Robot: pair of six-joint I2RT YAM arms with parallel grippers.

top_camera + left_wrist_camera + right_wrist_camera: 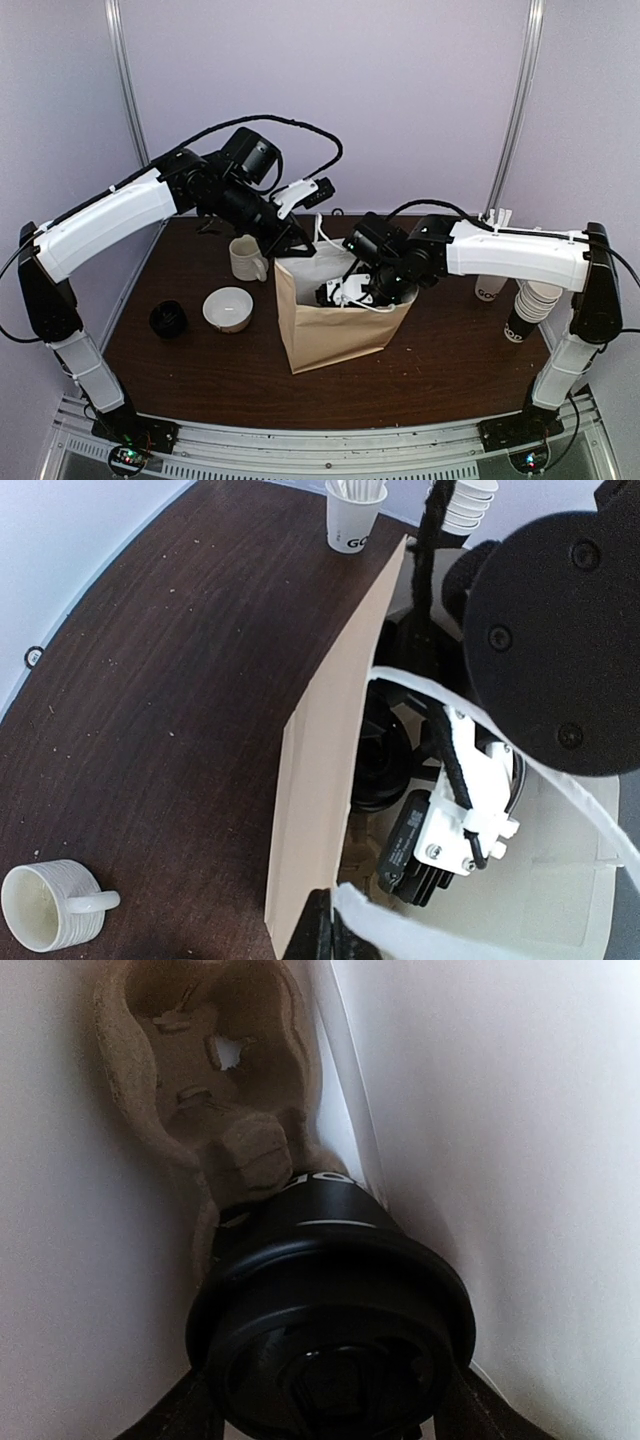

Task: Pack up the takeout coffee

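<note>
The takeout coffee (330, 1290), a black cup with a black dome lid, stands inside the brown paper bag (335, 335) in a pulp cup carrier (200, 1070) on the bag's floor. My right gripper (330, 1400) reaches down into the bag, shut on the cup just under the lid, with a finger on each side. In the left wrist view the cup (385, 755) shows dark behind the bag's wall (330, 770). My left gripper (335, 935) is shut on the bag's back left rim, beside the white handle strip (470, 920).
Left of the bag are a cream mug (247, 258), a white bowl (228, 308) and a small black round thing (168, 319). At the right stand a stack of paper cups (530, 305) and a white cup (490, 288). Walls close in the table's back and sides.
</note>
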